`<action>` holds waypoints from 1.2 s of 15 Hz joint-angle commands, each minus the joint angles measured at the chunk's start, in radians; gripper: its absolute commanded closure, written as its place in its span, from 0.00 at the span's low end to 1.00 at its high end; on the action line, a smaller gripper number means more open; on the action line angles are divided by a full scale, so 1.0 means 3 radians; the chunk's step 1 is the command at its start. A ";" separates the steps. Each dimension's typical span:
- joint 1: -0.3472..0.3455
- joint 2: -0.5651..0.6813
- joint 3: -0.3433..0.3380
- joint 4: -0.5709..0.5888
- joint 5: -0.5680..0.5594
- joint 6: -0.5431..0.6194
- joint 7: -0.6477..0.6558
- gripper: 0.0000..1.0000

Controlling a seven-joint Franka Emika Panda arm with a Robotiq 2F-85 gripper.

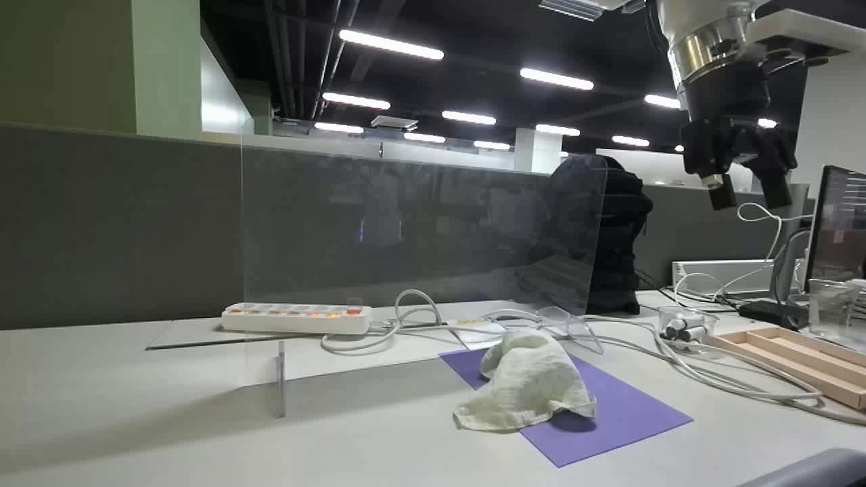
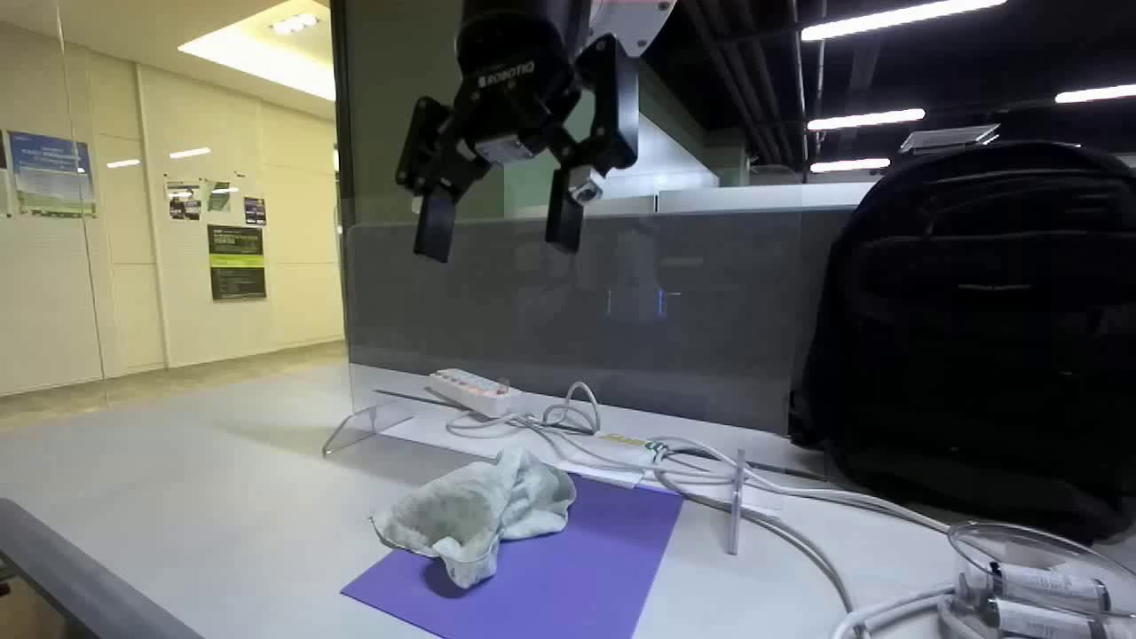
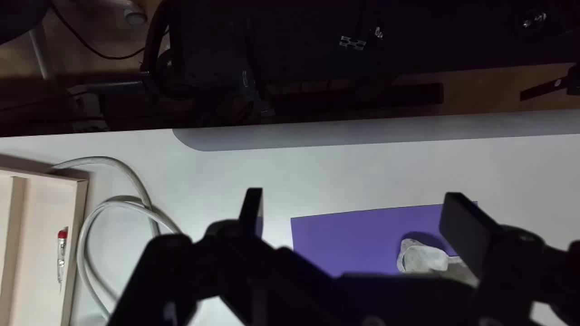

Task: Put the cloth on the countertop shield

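Note:
The cloth is pale and crumpled (image 1: 531, 385) (image 2: 470, 515). It stands in a loose heap partly on a purple sheet (image 1: 629, 412) (image 2: 603, 559) on the table. The shield is a clear upright panel (image 1: 419, 230) (image 2: 568, 311) on small clear feet, behind the cloth in both exterior views. My gripper (image 1: 749, 193) (image 2: 499, 226) is open and empty, high above the table and apart from the cloth. In the wrist view my open fingers (image 3: 358, 215) frame part of the purple sheet (image 3: 349, 240); the cloth (image 3: 426, 259) is partly hidden by the gripper.
A white power strip (image 1: 298, 321) and grey cables (image 1: 703, 372) lie near the panel. A black backpack (image 2: 976, 337) stands behind. A wooden tray (image 1: 798, 362) (image 3: 77, 203), a clear container with small bottles (image 1: 687, 328) and a monitor (image 1: 842, 230) are at the side.

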 commanded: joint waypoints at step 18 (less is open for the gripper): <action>0.0233 0.0313 0.0179 -0.0316 0.0152 0.1785 0.0118 0.00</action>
